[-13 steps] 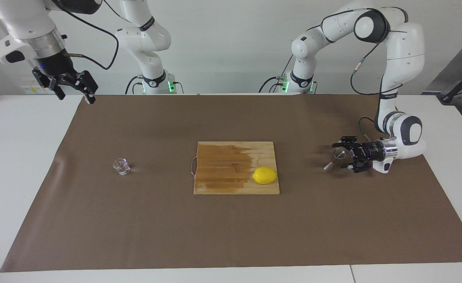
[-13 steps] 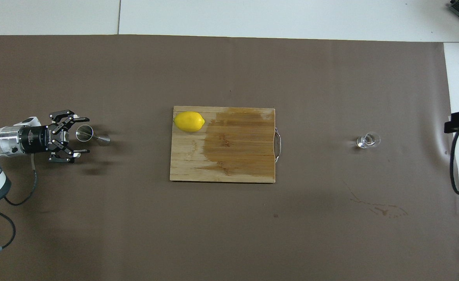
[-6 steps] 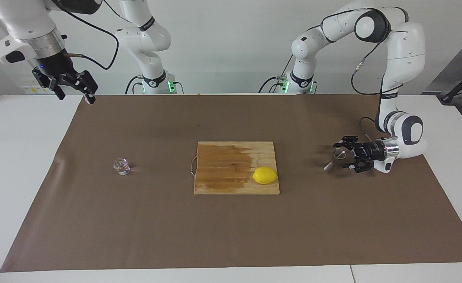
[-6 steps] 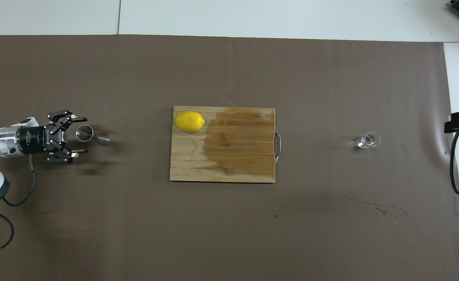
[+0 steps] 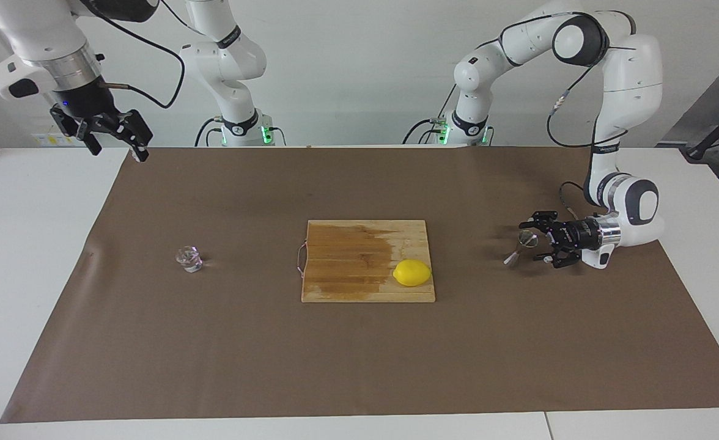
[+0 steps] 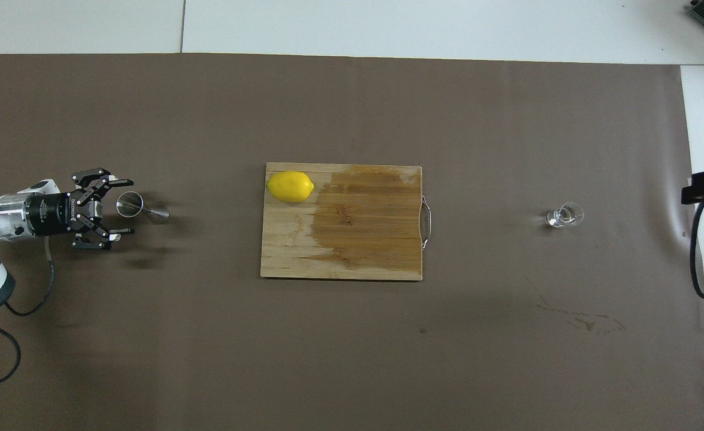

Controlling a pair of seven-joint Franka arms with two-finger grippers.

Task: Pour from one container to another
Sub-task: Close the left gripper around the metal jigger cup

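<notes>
The jigger (image 5: pixel 520 244) stands upright on the brown mat (image 5: pixel 359 366) toward the left arm's end of the surface. My left gripper (image 5: pixel 542 245) lies low and level just beside it, fingers (image 6: pixel 118 181) spread wide. In the overhead view the jigger's rim sits partly between the fingertips, and I see no contact.

The glass cup (image 5: pixel 189 258) stands alone on the mat toward the right arm's end, well apart from the jigger. The cutting board (image 5: pixel 335 287), with a lemon (image 5: pixel 412 272) on it at the corner toward the left arm's end, lies between the two. A dark wet-looking stain covers part of the board.

My right gripper (image 5: pixel 115 131) waits, raised at the right arm's end of the mat. Its fingers appear parted and hold nothing.

Risks, as I judge them:
- The jigger has a narrow waist and a small foot. If I slide the left gripper forward off-centre, one finger could nudge it and topple it.
- Closing on the flared upper cone rather than the waist may let the smooth metal slip.
- The cup is clear and squat, so a misjudged grasp by the right gripper could tip it and spill whatever it holds.
</notes>
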